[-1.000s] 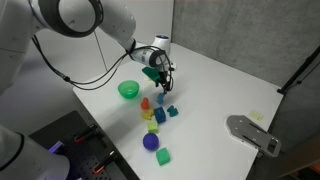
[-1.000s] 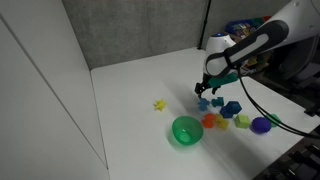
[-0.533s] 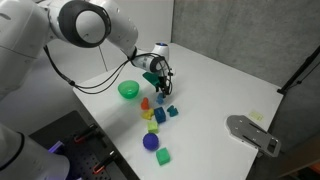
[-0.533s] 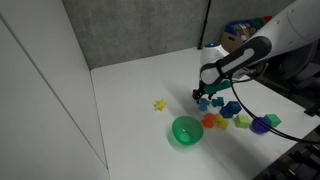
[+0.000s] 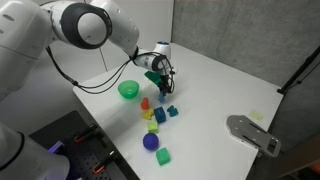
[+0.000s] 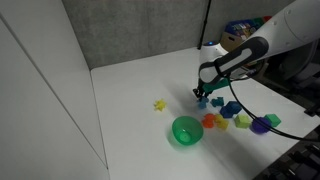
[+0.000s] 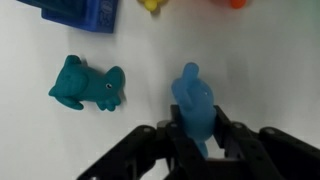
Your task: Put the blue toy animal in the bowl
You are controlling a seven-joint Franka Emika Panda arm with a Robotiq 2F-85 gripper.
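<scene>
In the wrist view the blue toy animal (image 7: 193,100), a small light-blue figure, lies on the white table between my fingers. My gripper (image 7: 199,126) is closing on it, with a finger on each side. In both exterior views the gripper (image 5: 160,88) (image 6: 200,97) is low over the table by the cluster of toys and the figure shows under it. The green bowl (image 5: 128,90) (image 6: 186,130) stands upright and empty a short way off, apart from the gripper.
A teal toy animal (image 7: 88,83) lies beside the blue figure. A dark blue block (image 7: 80,12) is close by. A blue-purple ball (image 5: 151,142) and a green cube (image 5: 163,156) lie near the table edge. A yellow star (image 6: 158,104) lies apart, and a grey device (image 5: 252,133) sits far off.
The gripper came down towards the table and its jaws began to close on the blue toy animal. The other toys and the bowl have not moved.
</scene>
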